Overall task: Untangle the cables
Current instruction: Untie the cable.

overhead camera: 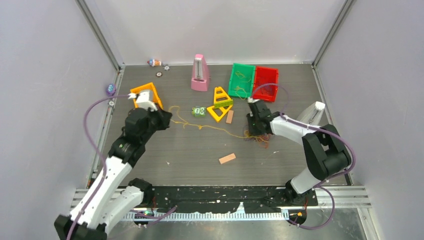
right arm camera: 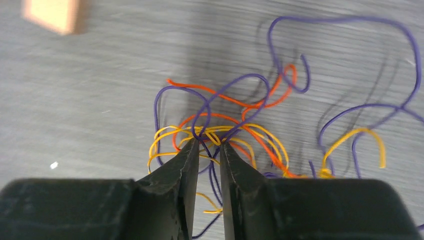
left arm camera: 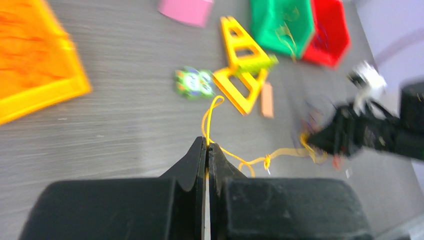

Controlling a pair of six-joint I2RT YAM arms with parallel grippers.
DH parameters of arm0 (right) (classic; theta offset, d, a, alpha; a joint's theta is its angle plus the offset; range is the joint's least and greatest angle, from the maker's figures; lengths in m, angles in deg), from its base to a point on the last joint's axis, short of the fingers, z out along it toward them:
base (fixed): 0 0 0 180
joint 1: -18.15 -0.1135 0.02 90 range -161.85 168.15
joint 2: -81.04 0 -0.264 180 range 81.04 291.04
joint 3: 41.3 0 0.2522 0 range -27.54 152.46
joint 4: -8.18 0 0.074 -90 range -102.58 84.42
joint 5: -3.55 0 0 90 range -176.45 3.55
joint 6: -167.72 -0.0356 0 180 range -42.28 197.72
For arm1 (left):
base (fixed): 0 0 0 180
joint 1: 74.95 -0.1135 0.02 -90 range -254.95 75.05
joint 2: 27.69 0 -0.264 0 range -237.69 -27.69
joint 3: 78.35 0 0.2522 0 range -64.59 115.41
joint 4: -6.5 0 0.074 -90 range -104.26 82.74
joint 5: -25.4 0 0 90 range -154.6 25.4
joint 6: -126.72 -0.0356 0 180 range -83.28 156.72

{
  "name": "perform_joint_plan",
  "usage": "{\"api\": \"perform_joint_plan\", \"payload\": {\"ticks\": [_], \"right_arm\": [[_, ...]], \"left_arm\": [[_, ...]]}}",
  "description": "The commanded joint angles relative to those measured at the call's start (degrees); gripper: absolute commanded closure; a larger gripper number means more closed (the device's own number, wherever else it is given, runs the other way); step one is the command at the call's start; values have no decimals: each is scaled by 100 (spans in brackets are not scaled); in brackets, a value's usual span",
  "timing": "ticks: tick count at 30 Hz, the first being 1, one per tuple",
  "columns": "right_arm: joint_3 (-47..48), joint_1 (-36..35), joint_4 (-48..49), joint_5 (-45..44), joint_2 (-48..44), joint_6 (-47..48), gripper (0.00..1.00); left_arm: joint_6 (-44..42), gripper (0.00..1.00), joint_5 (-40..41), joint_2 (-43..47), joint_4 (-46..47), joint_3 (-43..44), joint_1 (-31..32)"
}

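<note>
The cables [overhead camera: 261,140] form a small tangle of purple, orange-red and yellow strands on the grey table, right of centre. One yellow cable [overhead camera: 210,126] runs from the tangle leftwards to my left gripper [overhead camera: 167,119]. In the left wrist view that gripper [left arm camera: 206,145] is shut on the yellow cable [left arm camera: 210,112], which loops ahead of its tips and trails right. My right gripper [overhead camera: 256,129] is low over the tangle. In the right wrist view it [right arm camera: 209,144] is narrowly open, with the tangle's knot [right arm camera: 220,131] at its tips and purple strands running between the fingers.
A green bin [overhead camera: 242,80] and a red bin [overhead camera: 266,82] stand at the back right, a pink block [overhead camera: 200,74] at back centre. Yellow triangle frames [overhead camera: 220,104], a small green toy [overhead camera: 199,111], an orange tray [overhead camera: 148,92] and two wooden blocks [overhead camera: 227,158] [overhead camera: 229,116] lie around.
</note>
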Motion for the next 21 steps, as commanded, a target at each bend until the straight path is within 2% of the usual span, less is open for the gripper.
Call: {"api": "perform_joint_plan", "payload": {"ticks": [1, 4, 6, 9, 11, 15, 21], "right_arm": [[-459, 853, 357, -169, -689, -598, 74], [-643, 1051, 475, -275, -1004, -671, 74], [-631, 1075, 485, -203, -1117, -615, 68], [-545, 1073, 469, 328, -1168, -369, 39], [-504, 1078, 468, 741, -1279, -208, 29], [-399, 1008, 315, 1216, -1529, 173, 23], [-191, 87, 165, 1326, -1677, 758, 18]], "left_arm": [[758, 100, 1807, 1027, -320, -367, -391], [956, 100, 2610, 1243, -772, -279, -441], [922, 100, 2578, 1234, -744, -278, -441], [823, 100, 1756, 1178, -183, -472, -441], [630, 100, 792, 1100, 500, -646, -441], [473, 100, -358, 707, 841, -597, -441], [401, 100, -715, 210, 709, -375, -441]]}}
